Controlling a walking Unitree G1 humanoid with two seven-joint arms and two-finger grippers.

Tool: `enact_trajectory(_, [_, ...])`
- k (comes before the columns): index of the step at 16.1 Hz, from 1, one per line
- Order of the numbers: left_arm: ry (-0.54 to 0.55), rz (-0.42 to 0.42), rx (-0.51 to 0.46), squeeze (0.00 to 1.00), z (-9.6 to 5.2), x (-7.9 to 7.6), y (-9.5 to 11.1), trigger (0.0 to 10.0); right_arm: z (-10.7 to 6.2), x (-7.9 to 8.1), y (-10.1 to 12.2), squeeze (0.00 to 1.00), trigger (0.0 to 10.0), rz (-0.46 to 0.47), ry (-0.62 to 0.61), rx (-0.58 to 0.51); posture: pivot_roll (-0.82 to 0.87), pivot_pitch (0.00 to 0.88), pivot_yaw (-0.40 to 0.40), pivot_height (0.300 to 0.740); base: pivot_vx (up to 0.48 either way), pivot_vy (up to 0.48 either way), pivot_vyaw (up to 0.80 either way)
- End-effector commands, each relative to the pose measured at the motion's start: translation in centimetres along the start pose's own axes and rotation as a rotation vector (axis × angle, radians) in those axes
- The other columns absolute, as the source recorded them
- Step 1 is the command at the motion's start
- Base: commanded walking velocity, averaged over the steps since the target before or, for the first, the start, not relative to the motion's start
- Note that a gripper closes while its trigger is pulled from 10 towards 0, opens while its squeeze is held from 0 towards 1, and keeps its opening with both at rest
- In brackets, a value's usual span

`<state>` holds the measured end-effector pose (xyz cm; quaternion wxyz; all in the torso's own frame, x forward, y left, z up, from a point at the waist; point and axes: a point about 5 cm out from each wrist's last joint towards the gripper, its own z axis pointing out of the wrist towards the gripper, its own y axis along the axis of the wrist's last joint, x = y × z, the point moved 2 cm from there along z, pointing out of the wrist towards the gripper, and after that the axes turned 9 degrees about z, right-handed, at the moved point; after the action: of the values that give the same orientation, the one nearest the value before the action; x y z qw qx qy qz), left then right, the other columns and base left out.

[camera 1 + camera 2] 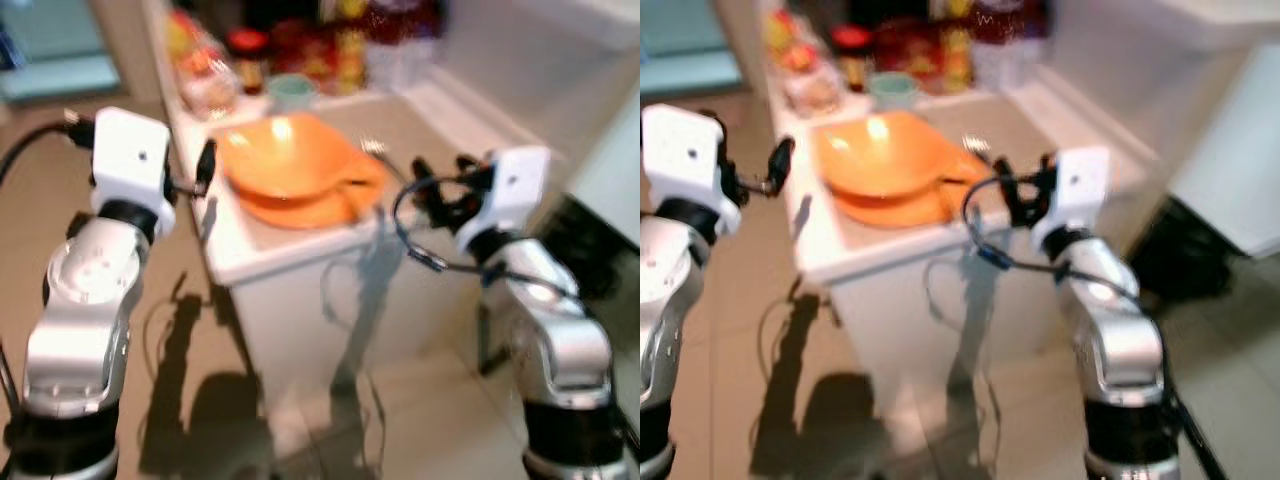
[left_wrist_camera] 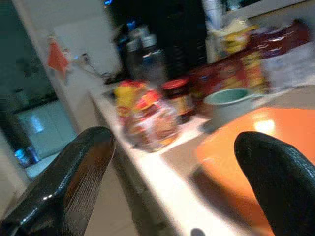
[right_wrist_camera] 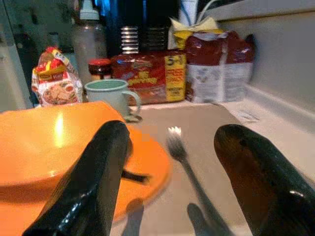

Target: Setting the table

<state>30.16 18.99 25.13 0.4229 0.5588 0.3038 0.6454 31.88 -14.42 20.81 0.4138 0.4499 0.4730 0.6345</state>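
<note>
Orange bowl (image 1: 285,155) is sitting on an orange plate (image 1: 315,205), both resting near the front end of a white surface (image 1: 250,255) with a grey top.

Left claw (image 1: 205,165) is hovering just off the surface's left edge, beside the bowl and clear of it; its two black fingers (image 2: 69,182) are standing well apart in the left wrist view.

Snack bag (image 2: 147,118) with red and yellow print is lying toward the back left of the surface. Dark jar (image 2: 178,96) with a red lid is standing just beside it. Pale green mug (image 3: 110,96) is standing right behind the bowl, handle turned to the robot's right. Red packaged goods (image 3: 147,73) are lining up along the back, with a dark red and white bag (image 3: 219,64) next to them against the wall.

Fork (image 3: 184,157) is lying on the grey top just right of the plate, tines pointing toward the back.

Right claw (image 1: 1020,190) is hovering at the surface's front right corner, near the fork's handle end; its fingers (image 3: 256,172) are standing wide apart, holding nothing. Black cable (image 1: 420,245) is looping below the right wrist.
</note>
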Motion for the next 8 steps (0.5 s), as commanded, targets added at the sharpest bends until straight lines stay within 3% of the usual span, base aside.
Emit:
enact_trajectory(1, [0.008,0.006,0.007,0.00,0.0,0.3,-0.1,10.0,0.4,0.5,0.5,0.00,10.0,0.008,0.015,-0.018,0.08,0.034,-0.004,0.740,0.461,0.000,0.43])
enact_trajectory(4, [-0.009,0.001,0.009,0.00,0.0,0.0,-0.1,10.0,0.5,-0.1,1.3,0.00,10.0,0.039,-0.005,-0.048,0.07,0.034,-0.004,0.740,0.461,0.000,0.00])
enact_trajectory(6, [-0.033,0.002,0.015,0.00,0.0,-0.5,-0.2,10.0,0.6,-0.5,1.6,0.00,10.0,0.006,-0.005,-0.031,0.07,0.035,-0.005,0.740,0.000,0.000,0.00])
enact_trajectory(7, [-0.063,-0.014,0.014,0.00,-0.2,-0.8,-0.2,10.0,0.7,-0.9,2.0,0.42,10.0,-0.028,0.005,-0.009,0.07,0.035,-0.005,0.740,0.000,0.000,0.00])
enact_trajectory(8, [-0.067,-0.016,-0.020,0.00,-0.2,-0.5,0.2,10.0,0.9,-1.5,3.0,1.00,10.0,-0.035,0.032,0.045,0.07,0.039,0.000,0.740,0.000,0.000,0.00])
